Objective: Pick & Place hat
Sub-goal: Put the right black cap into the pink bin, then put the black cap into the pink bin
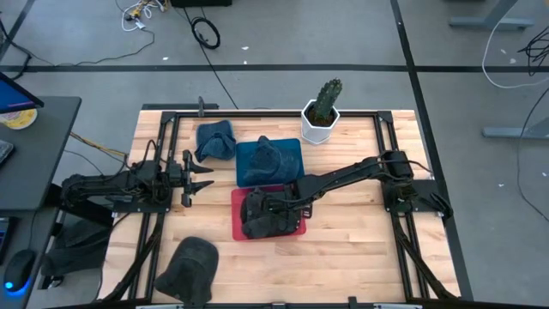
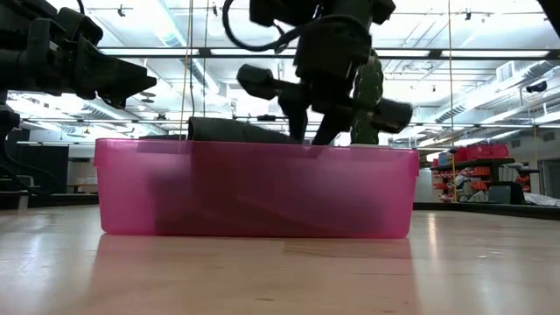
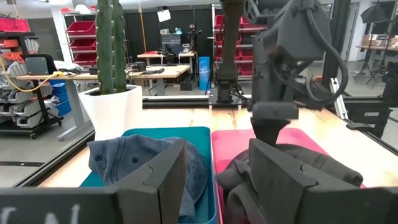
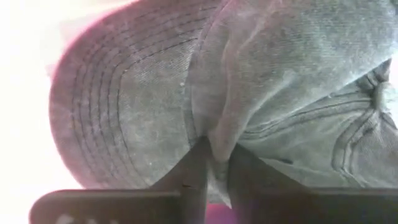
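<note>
- Right gripper is down in the pink bin, fingers pinched on a fold of the dark grey hat.
- Right wrist view puts it beyond doubt: both fingers meet on the grey cloth, brim stitching in plain sight.
- From table height, the pink bin fills the middle, the hat pokes above its rim, and the right arm drops in from above.
- Left gripper waits over the table's left side, clear of the bins, fingers spread and holding nothing.
- Left wrist view looks past its parted fingers at the grey hat in the pink bin, right arm standing over it.
- Blue bin sits just behind the pink one, touching it, with a blue hat inside.
- Another blue hat lies on the table left of the blue bin.
- A black hat rests near the front-left edge, well apart from the bins.
- Cactus in its white pot stands at the back, beside the blue bin.
</note>
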Robot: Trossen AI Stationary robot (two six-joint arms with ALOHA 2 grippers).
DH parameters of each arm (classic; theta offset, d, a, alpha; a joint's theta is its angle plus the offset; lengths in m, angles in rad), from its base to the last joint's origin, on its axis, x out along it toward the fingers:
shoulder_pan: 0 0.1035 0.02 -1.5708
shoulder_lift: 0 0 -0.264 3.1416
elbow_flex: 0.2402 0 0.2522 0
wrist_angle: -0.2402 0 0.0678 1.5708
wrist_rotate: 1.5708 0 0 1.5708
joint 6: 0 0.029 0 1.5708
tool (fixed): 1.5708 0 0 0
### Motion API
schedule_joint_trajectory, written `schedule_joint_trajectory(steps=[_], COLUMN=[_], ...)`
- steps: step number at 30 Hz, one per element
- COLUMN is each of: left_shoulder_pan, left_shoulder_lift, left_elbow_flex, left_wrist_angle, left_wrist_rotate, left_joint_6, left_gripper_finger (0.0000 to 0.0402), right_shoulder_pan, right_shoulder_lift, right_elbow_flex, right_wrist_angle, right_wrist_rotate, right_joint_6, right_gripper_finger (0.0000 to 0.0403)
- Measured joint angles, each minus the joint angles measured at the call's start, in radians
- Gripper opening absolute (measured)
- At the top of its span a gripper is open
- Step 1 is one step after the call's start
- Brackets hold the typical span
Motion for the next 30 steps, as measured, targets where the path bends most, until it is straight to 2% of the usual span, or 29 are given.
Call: schedule_joint_trajectory(steps=[7, 12, 14, 19, 21, 28, 30], left_shoulder_pan=[0.000, 0.000, 0.000, 0.000, 0.000, 0.000, 0.000], left_shoulder_lift=[0.000, 0.000, 0.000, 0.000, 0.000, 0.000, 0.000], left_elbow_flex=[0.000, 0.000, 0.000, 0.000, 0.000, 0.000, 0.000], left_wrist_angle=[0.000, 0.000, 0.000, 0.000, 0.000, 0.000, 0.000], left_wrist_rotate=[0.000, 0.000, 0.000, 0.000, 0.000, 0.000, 0.000], left_joint_6=[0.000, 0.000, 0.000, 0.000, 0.000, 0.000, 0.000], left_gripper_finger=[0.0179, 0.0179, 0.0179, 0.0179, 0.0179, 0.0179, 0.0179], right_shoulder_pan=[0.012, 0.011, 0.007, 0.008, 0.004, -0.019, -0.020], right_shoulder_lift=[-0.088, -0.152, -0.175, -0.211, -0.213, -0.214, -0.214], right_elbow_flex=[-0.002, -0.002, 0.000, 0.000, 0.000, 0.001, 0.001], right_wrist_angle=[0.000, 0.016, 0.039, 0.101, 0.152, 0.293, 0.289], right_wrist_rotate=[-0.018, -0.008, -0.008, -0.007, 0.000, -0.015, -0.058], right_joint_6=[0.158, 0.356, 0.493, 1.133, 1.276, 1.455, 1.406], right_gripper_finger=[0.0132, 0.0185, 0.0197, 0.0212, 0.0215, 0.0215, 0.0215])
